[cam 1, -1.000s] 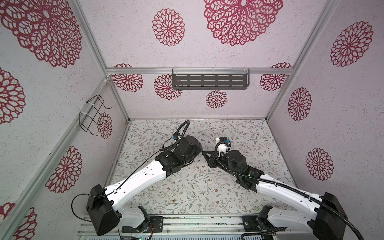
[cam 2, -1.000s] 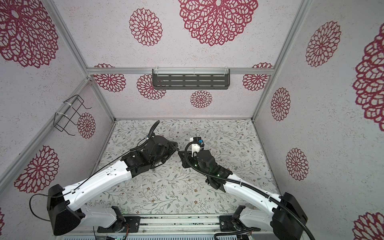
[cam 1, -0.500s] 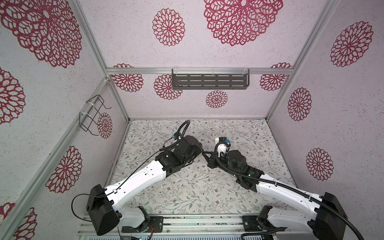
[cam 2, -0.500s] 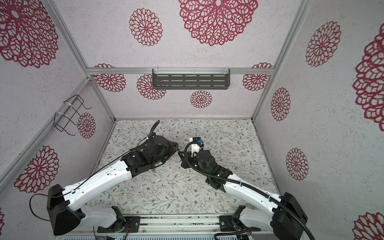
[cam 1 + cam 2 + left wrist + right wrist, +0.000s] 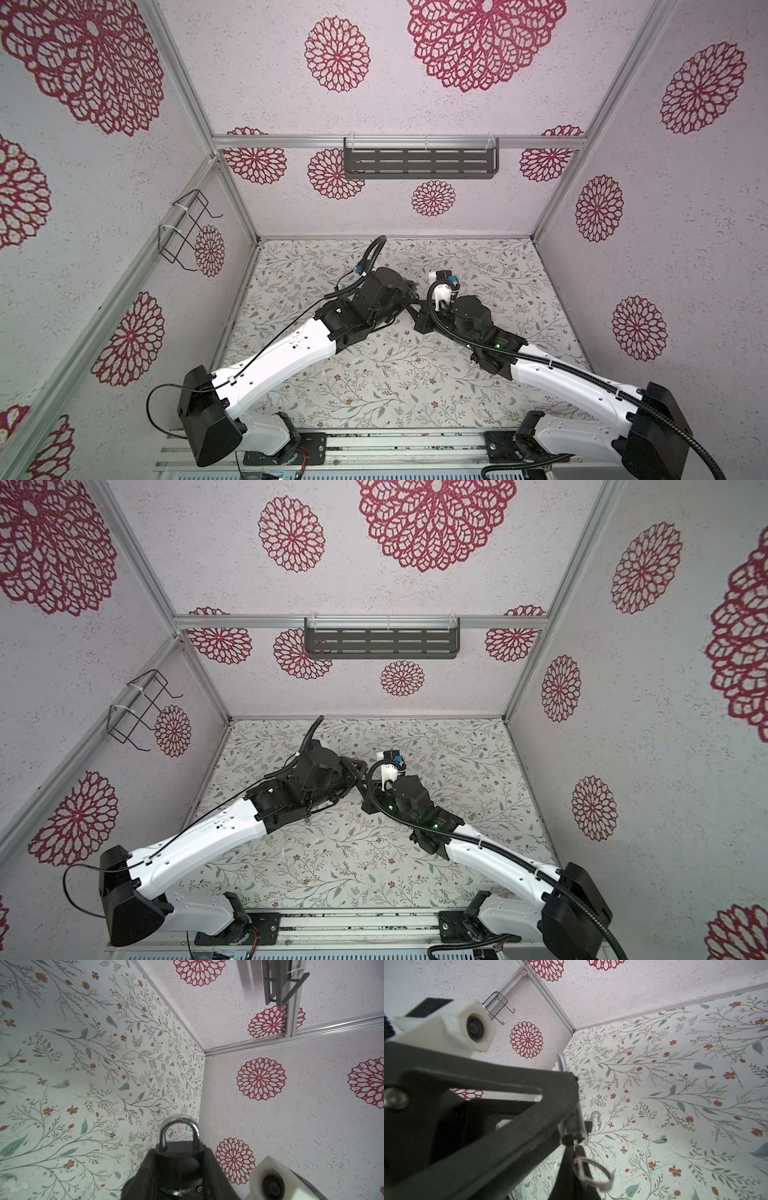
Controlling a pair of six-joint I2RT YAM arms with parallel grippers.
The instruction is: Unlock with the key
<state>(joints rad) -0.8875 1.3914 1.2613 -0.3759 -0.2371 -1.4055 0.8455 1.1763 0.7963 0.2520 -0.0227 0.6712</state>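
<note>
- L gripper [image 5: 180, 1150]: clamped on padlock [image 5: 178, 1162], bottom centre of L wrist view. Black body sits btwn fingers [image 5: 143, 1174]; silver shackle [image 5: 180, 1118] sticks out past the tips, both legs down in body.
- R gripper [image 5: 569, 1158]: clenched on key [image 5: 578, 1124], lower centre of R wrist view. Key ring [image 5: 598, 1184] dangles just below.
- Key blade lies right alongside L gripper's fingertip; can't tell if it's in the keyhole.
- Both top views: grippers meet tip to tip at frame centre, over floral mat [image 5: 374, 374]. Padlock + key are hidden by the arms there.
- R wrist view, centre: 2nd small padlock-like item [image 5: 589, 1125] on mat, partly behind key.
</note>
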